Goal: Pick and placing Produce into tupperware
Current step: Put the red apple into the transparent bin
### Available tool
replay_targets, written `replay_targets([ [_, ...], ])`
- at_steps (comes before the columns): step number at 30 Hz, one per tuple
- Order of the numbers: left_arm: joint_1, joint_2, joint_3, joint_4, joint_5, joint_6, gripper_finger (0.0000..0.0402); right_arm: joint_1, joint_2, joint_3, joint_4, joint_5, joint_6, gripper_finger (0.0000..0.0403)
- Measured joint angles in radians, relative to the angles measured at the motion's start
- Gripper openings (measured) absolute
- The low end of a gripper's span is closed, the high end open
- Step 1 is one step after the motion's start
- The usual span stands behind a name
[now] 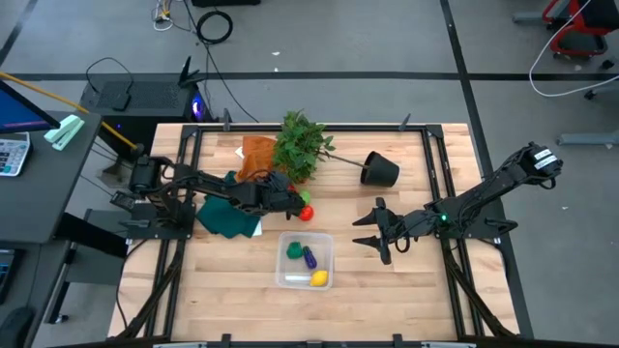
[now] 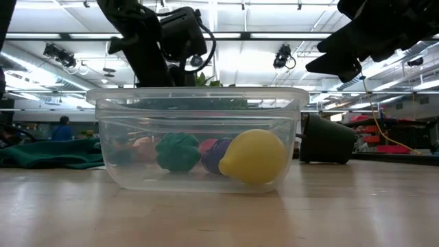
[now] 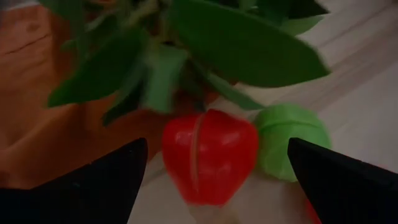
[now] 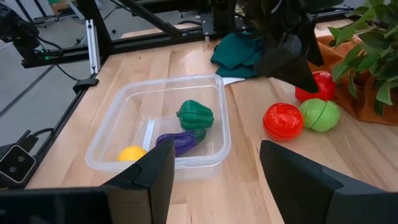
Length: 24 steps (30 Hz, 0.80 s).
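The clear tupperware (image 1: 306, 261) (image 4: 161, 130) sits on the table near its near edge. It holds a green piece (image 4: 195, 115), a purple piece (image 4: 180, 142) and a yellow piece (image 4: 132, 154) (image 2: 254, 156). Outside it, beside the plant, lie a red piece (image 3: 210, 155), a green round piece (image 3: 292, 146) (image 4: 320, 115) and a second red piece (image 4: 283, 121). My left gripper (image 1: 293, 201) (image 3: 211, 180) is open, its fingers standing on either side of the first red piece without touching it. My right gripper (image 1: 377, 232) (image 4: 214, 180) is open, right of the tub.
A leafy plant (image 1: 302, 145) lies tipped over, its black pot (image 1: 380, 170) on its side toward the far right; its leaves are just beyond my left gripper. An orange cloth (image 1: 256, 155) and a dark green cloth (image 1: 227, 217) lie left of the produce.
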Motion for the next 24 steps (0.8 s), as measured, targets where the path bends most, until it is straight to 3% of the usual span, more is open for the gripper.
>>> replay_targets([
  [24, 0.001, 0.084, -0.001, 0.074, -0.045, -0.013, 0.0394, 0.0, 0.0, 0.0, 0.0, 0.0, 0.001, 0.0195],
])
